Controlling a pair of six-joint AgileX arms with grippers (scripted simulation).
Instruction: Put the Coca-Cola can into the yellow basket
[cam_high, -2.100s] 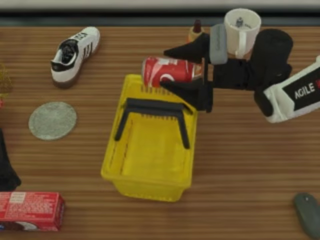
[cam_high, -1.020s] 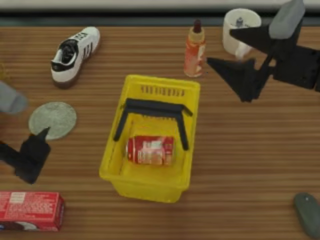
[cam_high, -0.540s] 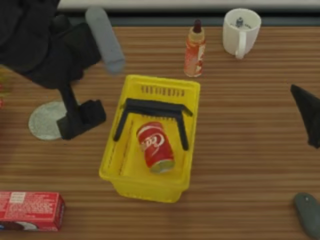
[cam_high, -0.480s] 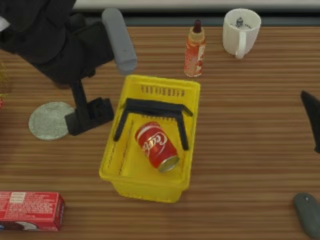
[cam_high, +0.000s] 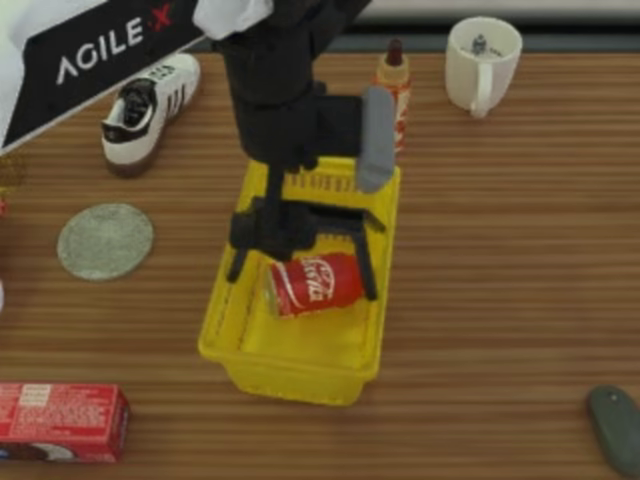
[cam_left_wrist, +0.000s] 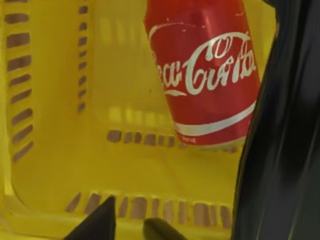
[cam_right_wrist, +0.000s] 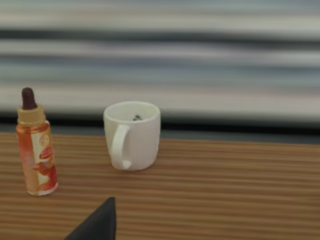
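Note:
The Coca-Cola can (cam_high: 315, 283) lies on its side on the floor of the yellow basket (cam_high: 290, 375), just in front of the black handle (cam_high: 355, 222). The left wrist view shows the can (cam_left_wrist: 205, 75) close up against the basket's slotted wall (cam_left_wrist: 60, 125). My left gripper (cam_high: 320, 185) hangs open above the basket's far end and handle, holding nothing. The can is apart from its fingers. My right gripper (cam_right_wrist: 160, 235) is outside the top view, open, with one black fingertip (cam_right_wrist: 102, 222) showing at the lower left of the right wrist view.
An orange bottle (cam_right_wrist: 36, 145) and a white mug (cam_high: 484, 60) stand behind the basket. A sneaker (cam_high: 150, 108) and a grey disc (cam_high: 105, 241) lie to the left. A red box (cam_high: 62, 422) is front left, a dark grey object (cam_high: 615, 425) front right.
The right gripper let the can go into the basket and drew off to the right, out of the top view. The can rolled about inside. My left arm swung in over the basket.

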